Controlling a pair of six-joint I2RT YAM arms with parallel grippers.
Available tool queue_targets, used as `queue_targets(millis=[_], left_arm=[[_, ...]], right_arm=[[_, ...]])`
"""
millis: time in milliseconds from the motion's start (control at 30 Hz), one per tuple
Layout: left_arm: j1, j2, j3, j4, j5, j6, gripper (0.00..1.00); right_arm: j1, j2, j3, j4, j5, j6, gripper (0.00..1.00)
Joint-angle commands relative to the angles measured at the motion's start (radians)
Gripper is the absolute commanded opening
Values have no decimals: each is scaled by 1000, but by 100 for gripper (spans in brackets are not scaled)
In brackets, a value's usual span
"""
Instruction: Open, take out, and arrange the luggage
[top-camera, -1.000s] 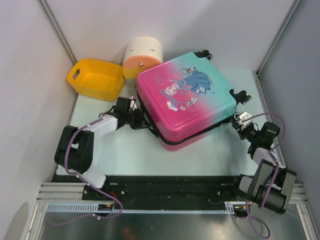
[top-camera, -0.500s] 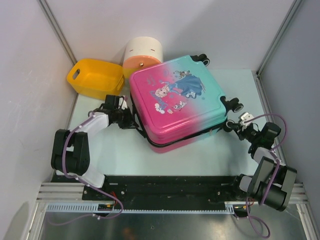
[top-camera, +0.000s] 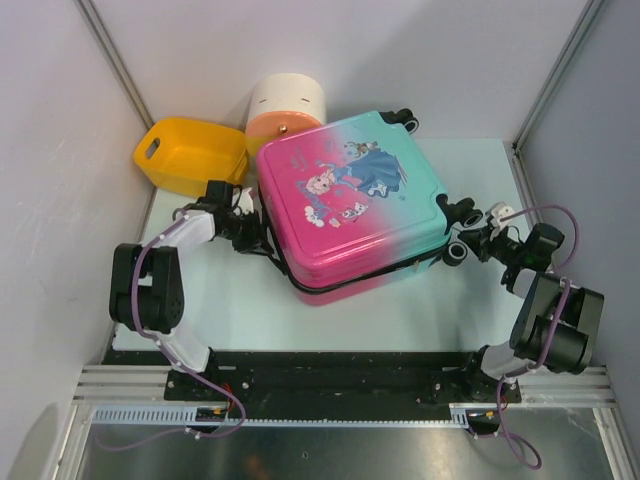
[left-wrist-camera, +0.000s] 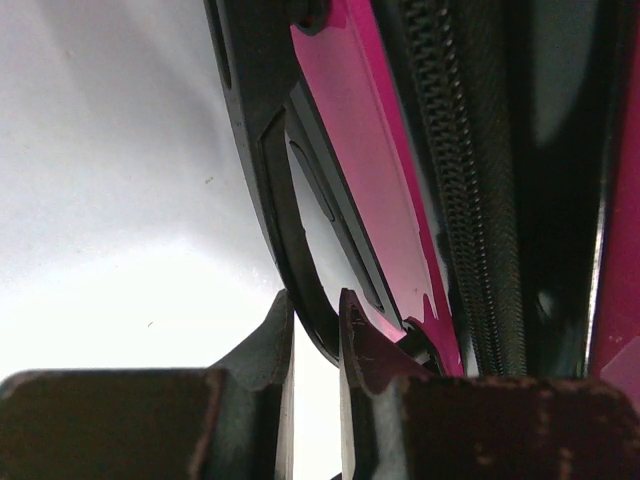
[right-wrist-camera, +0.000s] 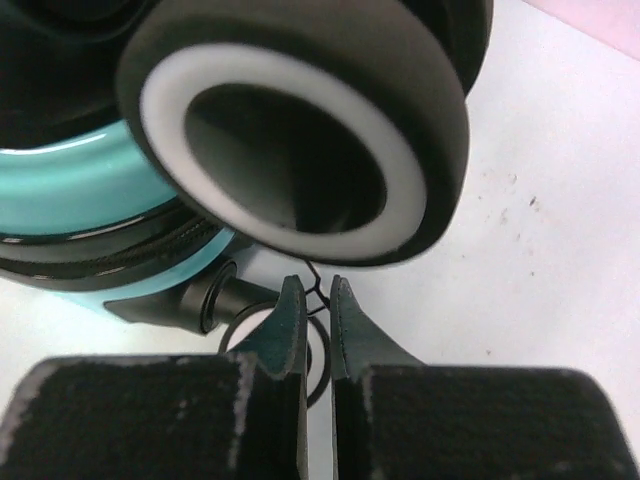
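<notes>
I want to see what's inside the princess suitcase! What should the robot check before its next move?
1. Suitcase lies flat on the table: ok.
2. Left pincer clamps the black handle: ok.
3. Right pincer really holds the small ring under the wheel: cannot tell.
4. Zip undone all round: cannot tell.
5. Room to swing it open: probably not ok, the yellow basket and round drawer box crowd its far-left corner.

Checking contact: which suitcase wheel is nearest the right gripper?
The right-side wheel lowest in the top view, beside the right gripper; the others sit farther up.
</notes>
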Motion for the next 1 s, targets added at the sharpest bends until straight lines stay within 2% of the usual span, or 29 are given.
queue_targets(millis=[0,400,667,967], left_arm=[[88,61,15,-22,-297,270,0],[89,105,57,-24,-294,276,0],[88,119,64,-21,-262,259,0],[77,122,66,-10,-243,246,0]], right_arm=[[14,50,98,177,99,7,0],[117,303,360,151,54,131,0],[197,438,588,-27,27,228,0],[250,578,736,30,51,405,0]])
